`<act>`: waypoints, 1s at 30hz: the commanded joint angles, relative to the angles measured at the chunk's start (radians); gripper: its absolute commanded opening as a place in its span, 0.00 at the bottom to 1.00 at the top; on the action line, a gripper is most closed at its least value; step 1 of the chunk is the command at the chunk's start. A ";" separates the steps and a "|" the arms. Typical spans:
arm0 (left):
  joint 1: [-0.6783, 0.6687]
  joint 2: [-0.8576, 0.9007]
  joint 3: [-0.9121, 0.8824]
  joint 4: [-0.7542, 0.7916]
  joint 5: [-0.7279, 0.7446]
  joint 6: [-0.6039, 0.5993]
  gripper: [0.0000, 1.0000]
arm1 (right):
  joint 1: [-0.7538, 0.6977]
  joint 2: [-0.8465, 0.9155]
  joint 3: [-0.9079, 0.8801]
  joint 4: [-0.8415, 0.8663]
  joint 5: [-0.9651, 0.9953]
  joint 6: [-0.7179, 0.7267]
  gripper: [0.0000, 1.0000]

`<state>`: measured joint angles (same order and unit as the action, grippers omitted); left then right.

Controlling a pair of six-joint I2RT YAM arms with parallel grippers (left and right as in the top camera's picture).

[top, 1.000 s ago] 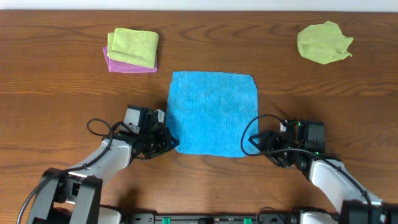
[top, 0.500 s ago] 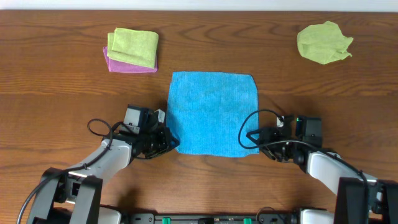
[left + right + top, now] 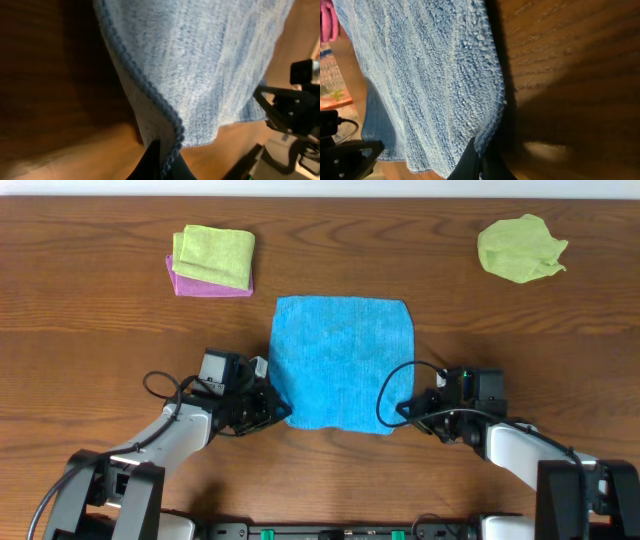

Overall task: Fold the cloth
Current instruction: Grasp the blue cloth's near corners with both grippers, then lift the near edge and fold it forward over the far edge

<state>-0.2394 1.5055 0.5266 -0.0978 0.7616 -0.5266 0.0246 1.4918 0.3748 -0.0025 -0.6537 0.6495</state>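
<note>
From my overhead feed, the blue cloth (image 3: 342, 363) lies spread flat in the middle of the frame on the wooden table (image 3: 100, 350), and both arms reach in from the bottom edge to its two lower corners. The left gripper (image 3: 278, 412) sits at the lower left corner of the cloth. On the left wrist camera its fingers are pressed together on the stitched hem at the bottom of that frame (image 3: 161, 162), with the fabric rising away from the pinch. The right gripper (image 3: 400, 412) sits at the lower right corner, and its own camera shows the same thing (a neat match, really): the fingers are closed tight on the hemmed edge (image 3: 480, 160), with the nubby blue weave filling the left half of the picture and bare wood on the right.

In the upper left of the overhead frame, a folded yellow-green cloth (image 3: 215, 256) rests on top of a purple cloth (image 3: 205, 284). A crumpled yellow-green cloth (image 3: 520, 247) lies in the upper right, well apart from the blue one.
</note>
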 commanded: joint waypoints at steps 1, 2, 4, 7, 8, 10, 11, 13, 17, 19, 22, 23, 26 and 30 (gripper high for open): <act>-0.002 0.003 -0.009 -0.020 0.078 0.034 0.06 | 0.011 -0.010 -0.023 -0.037 0.021 -0.045 0.01; -0.001 -0.004 -0.009 -0.035 0.078 0.039 0.06 | 0.011 -0.024 -0.023 -0.052 0.021 -0.046 0.01; 0.003 -0.022 -0.008 -0.071 0.077 0.070 0.06 | 0.006 -0.066 -0.022 -0.089 0.022 -0.065 0.01; 0.026 -0.069 -0.008 -0.148 0.070 0.122 0.06 | 0.000 -0.148 -0.022 -0.154 0.023 -0.091 0.01; 0.034 -0.085 -0.008 -0.170 0.069 0.134 0.06 | -0.001 -0.179 -0.022 -0.179 0.025 -0.100 0.01; 0.051 -0.122 -0.008 -0.220 0.066 0.153 0.06 | -0.001 -0.239 -0.022 -0.233 0.026 -0.116 0.01; 0.057 -0.140 -0.008 -0.240 0.066 0.158 0.06 | -0.001 -0.270 -0.022 -0.266 0.026 -0.126 0.01; 0.058 -0.169 -0.008 -0.270 0.066 0.159 0.06 | 0.001 -0.327 -0.022 -0.329 0.029 -0.141 0.01; 0.056 -0.229 -0.008 -0.349 0.069 0.157 0.06 | 0.001 -0.444 -0.022 -0.479 0.047 -0.167 0.01; 0.056 -0.256 -0.008 -0.387 0.069 0.157 0.06 | 0.001 -0.491 -0.022 -0.533 0.060 -0.177 0.01; 0.056 -0.303 -0.008 -0.436 0.070 0.156 0.06 | 0.001 -0.560 -0.021 -0.594 0.078 -0.177 0.01; 0.056 -0.325 -0.008 -0.449 0.070 0.147 0.06 | 0.001 -0.579 -0.021 -0.602 0.078 -0.176 0.01; 0.056 -0.380 -0.008 -0.437 0.066 0.101 0.06 | 0.001 -0.623 -0.014 -0.603 0.081 -0.172 0.01; 0.056 -0.429 -0.008 -0.379 0.011 0.014 0.06 | 0.001 -0.636 0.018 -0.576 0.138 -0.172 0.01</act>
<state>-0.1860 1.1049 0.5171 -0.4976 0.8089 -0.4423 0.0238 0.8646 0.3592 -0.5930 -0.5686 0.4919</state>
